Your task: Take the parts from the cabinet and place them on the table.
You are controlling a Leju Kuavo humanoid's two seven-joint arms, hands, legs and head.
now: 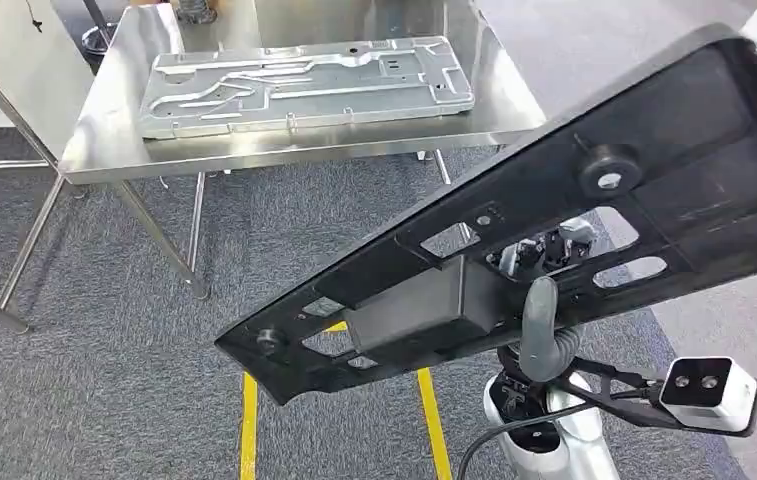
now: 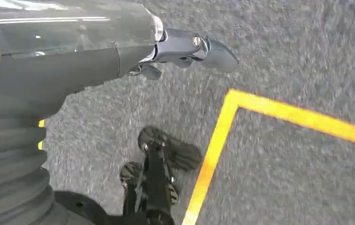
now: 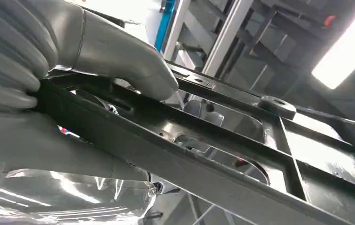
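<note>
A long black plastic part (image 1: 554, 220) with cut-outs and round bosses slants across the head view, low at the left and high at the right. My right hand (image 1: 544, 320) grips it from below near its middle, the thumb lying over its edge. In the right wrist view the thumb (image 3: 128, 61) presses on the black part (image 3: 222, 154), the fingers underneath it. My left hand (image 2: 185, 49) hangs over the carpet with nothing in it, its dark fingers held apart. A silver stamped metal panel (image 1: 304, 85) lies flat on the steel table (image 1: 114, 130).
The steel table stands ahead on thin legs (image 1: 154, 230) over grey carpet. Yellow floor tape (image 1: 432, 415) runs under the part and shows as yellow tape (image 2: 222, 126) beside my left hand. Metal rack frames (image 3: 231, 33) stand behind the right hand.
</note>
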